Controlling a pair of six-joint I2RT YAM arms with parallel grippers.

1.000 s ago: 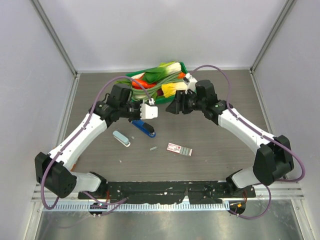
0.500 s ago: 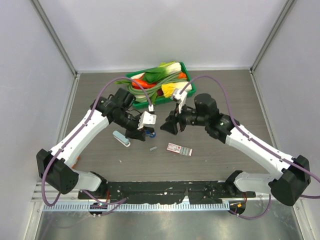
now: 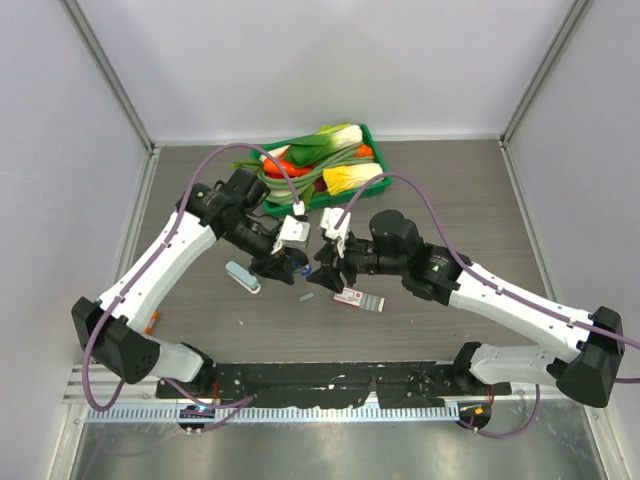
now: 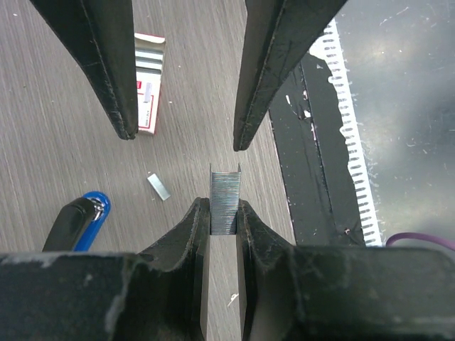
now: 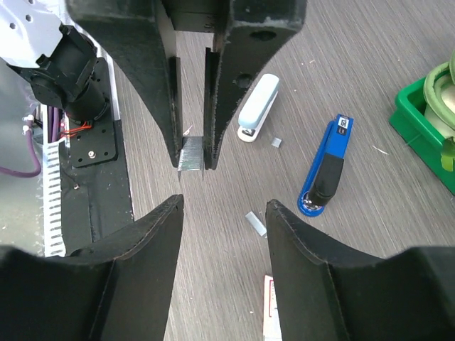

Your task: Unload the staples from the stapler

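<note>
Pinching the staples (image 4: pixel 224 202), the left jaws are nearly shut on them, up off the worktop (image 5: pixel 384 249) near the stapler (image 5: pixel 328 167). The right jaws gape halfway, empty, facing the staples. Unloading looks done; I'd say only a handover or set-down remains.

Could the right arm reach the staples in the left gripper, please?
Probably yes: the staples protrude from the left gripper, jaws shut on them; the right gripper faces them, jaws open, nothing between.
</note>
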